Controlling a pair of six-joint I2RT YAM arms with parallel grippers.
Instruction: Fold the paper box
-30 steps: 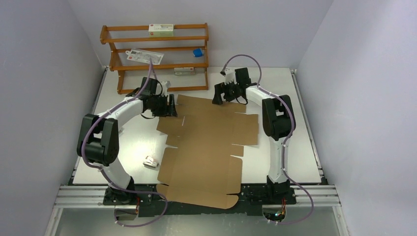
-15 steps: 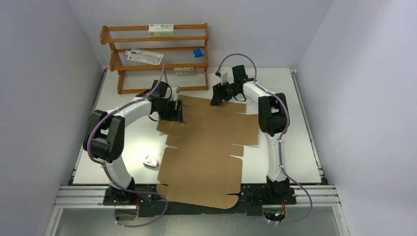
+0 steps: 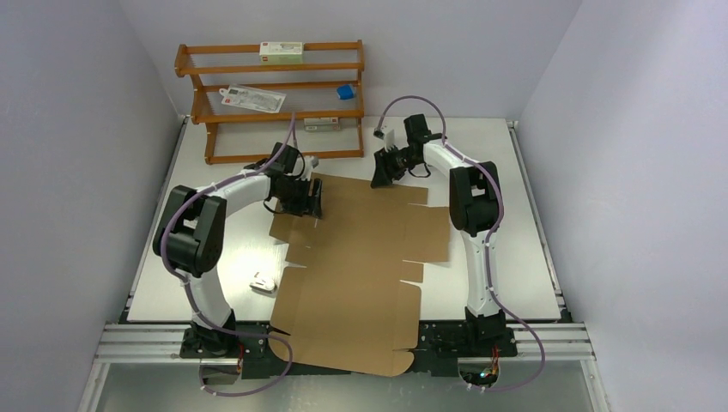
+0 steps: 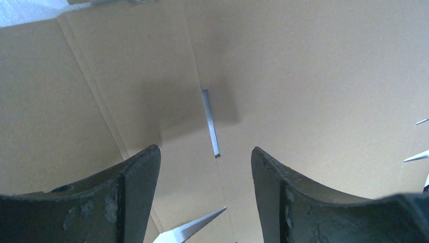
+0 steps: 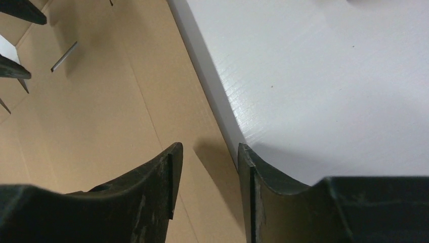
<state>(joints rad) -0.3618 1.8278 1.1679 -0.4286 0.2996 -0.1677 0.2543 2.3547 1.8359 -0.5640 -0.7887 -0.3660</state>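
Note:
The paper box (image 3: 360,249) is a flat brown die-cut cardboard sheet lying on the white table (image 3: 506,257), its near flap hanging over the front edge. My left gripper (image 3: 313,199) hovers over the sheet's far-left part. In the left wrist view it (image 4: 205,149) stands open above a narrow slit (image 4: 210,121) in the cardboard (image 4: 303,76), with nothing between its fingers. My right gripper (image 3: 378,176) is at the sheet's far edge. In the right wrist view its jaws (image 5: 207,147) straddle the cardboard's (image 5: 91,101) edge with a visible gap, one finger over bare table (image 5: 329,66).
An orange-brown wooden rack (image 3: 270,99) stands at the back left with a white carton (image 3: 281,51) on top and a small blue item (image 3: 345,91). A small white object (image 3: 263,281) lies on the table left of the sheet. Walls close in on both sides.
My left gripper has moved slightly toward the front, over the sheet's far-left part. The right gripper's jaws have narrowed at the far edge. The sheet has slid slightly toward the front.

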